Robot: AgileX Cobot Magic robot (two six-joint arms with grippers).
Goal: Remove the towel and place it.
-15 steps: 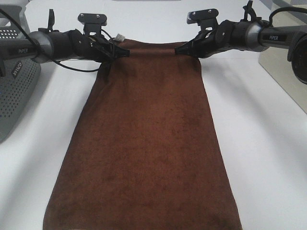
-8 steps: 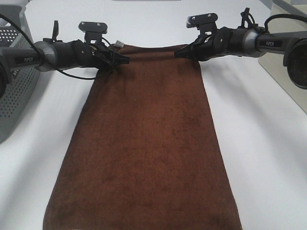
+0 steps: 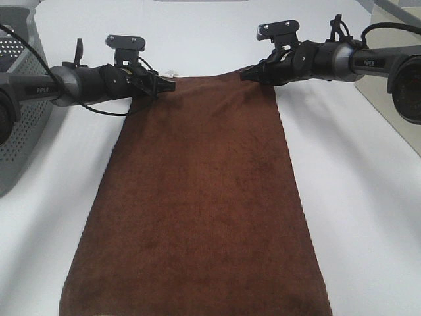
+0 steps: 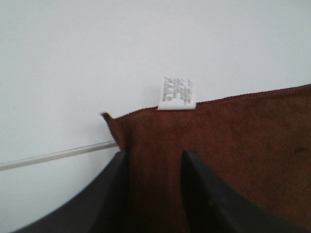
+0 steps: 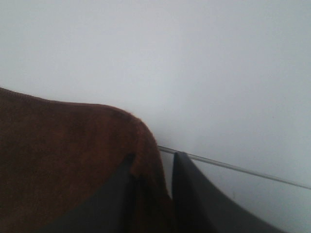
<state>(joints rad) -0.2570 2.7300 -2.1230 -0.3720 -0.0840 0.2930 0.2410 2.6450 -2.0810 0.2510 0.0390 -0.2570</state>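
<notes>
The towel (image 3: 197,197) is a large dark brown plush cloth that lies lengthwise down the white table (image 3: 368,217). My left gripper (image 3: 168,85) is shut on its far left corner. In the left wrist view the cloth (image 4: 243,145) runs between the two dark fingers (image 4: 109,194), with the white tag (image 4: 177,93) at the hem just beyond my left gripper (image 4: 154,158). My right gripper (image 3: 247,74) is shut on the far right corner. In the right wrist view the cloth (image 5: 63,160) sits pinched at my right gripper (image 5: 154,162).
A grey perforated basket (image 3: 20,118) stands at the left edge, close to the left arm. A beige box (image 3: 395,99) stands at the right edge behind the right arm. The towel's near end runs out of the picture at the bottom.
Both grippers have carried the towel's far edge down and slightly nearer. The cloth now lies flatter and wider at that end. Both grips are unchanged.
</notes>
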